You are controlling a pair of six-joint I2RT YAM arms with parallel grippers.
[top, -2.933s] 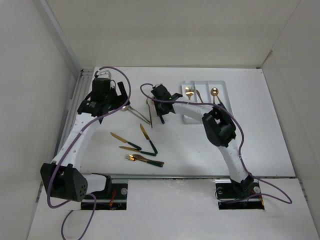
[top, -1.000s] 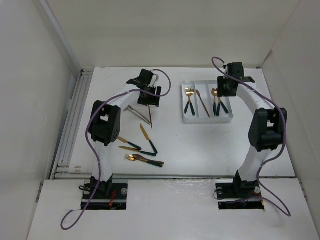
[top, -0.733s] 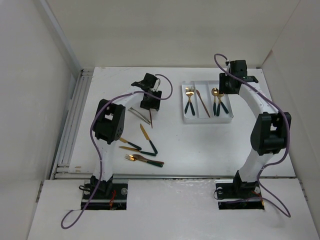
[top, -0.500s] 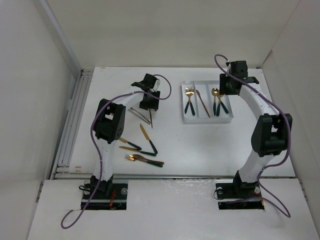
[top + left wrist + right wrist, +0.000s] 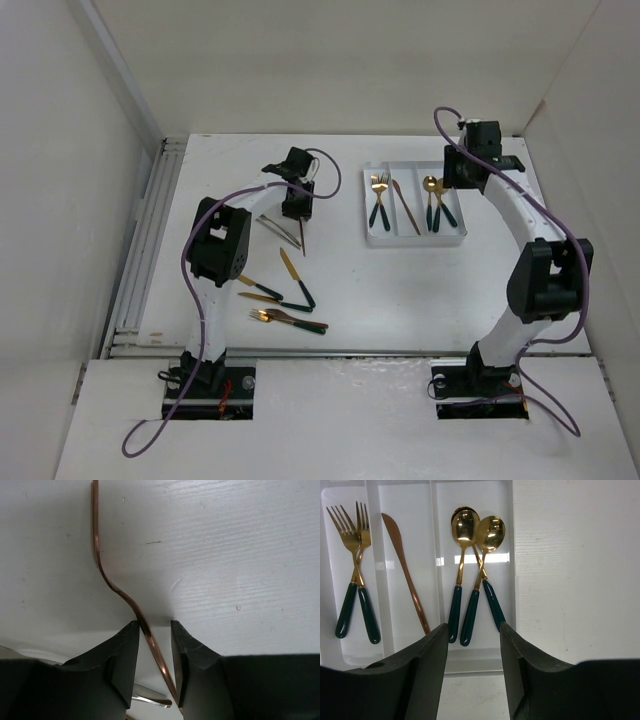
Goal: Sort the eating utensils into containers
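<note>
A thin all-copper utensil lies on the white table, and its bent handle runs diagonally between the fingers of my left gripper. The jaws stand narrowly apart around it, with a gap on each side. From above, the left gripper is over this copper utensil, and a silver one lies beside it. My right gripper hangs open and empty above the right side of the white tray. The tray's containers hold two forks, a copper knife and three spoons.
Several green-handled utensils lie loose near the table's front left: knives and forks. The tray sits at the back right, below the right gripper. White walls enclose the table on three sides.
The left gripper's jaws have narrowed around the copper utensil after moving down to it. The right arm has moved up and far to the right.
</note>
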